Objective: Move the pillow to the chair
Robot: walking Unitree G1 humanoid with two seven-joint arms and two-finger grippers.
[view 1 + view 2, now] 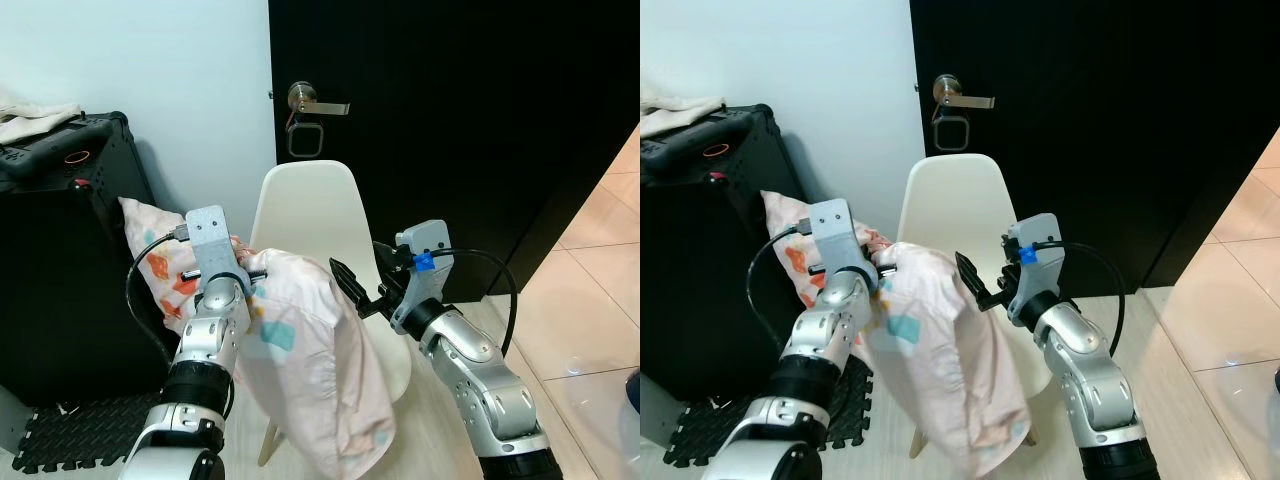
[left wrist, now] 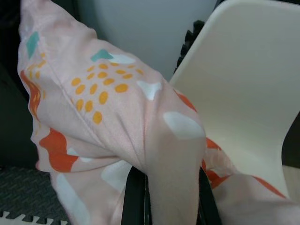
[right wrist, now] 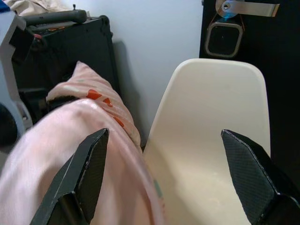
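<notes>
A pale pink pillow (image 1: 310, 360) with orange, teal and white shapes hangs in front of a cream plastic chair (image 1: 305, 205). My left gripper (image 1: 252, 275) is shut on the pillow's upper edge, with cloth bunched between its black fingers (image 2: 133, 199). The pillow droops down past the chair's front edge. My right gripper (image 1: 352, 285) is open just to the right of the pillow's top, over the chair seat (image 3: 206, 183), holding nothing. Its wide-spread fingers (image 3: 82, 173) frame the pillow and the chair back in the right wrist view.
A black case (image 1: 60, 250) with cloth on top stands to the left, on a black foam mat (image 1: 80, 435). Behind the chair is a black door (image 1: 450, 120) with a metal lever handle (image 1: 315, 103). Pale tiled floor (image 1: 590, 310) lies to the right.
</notes>
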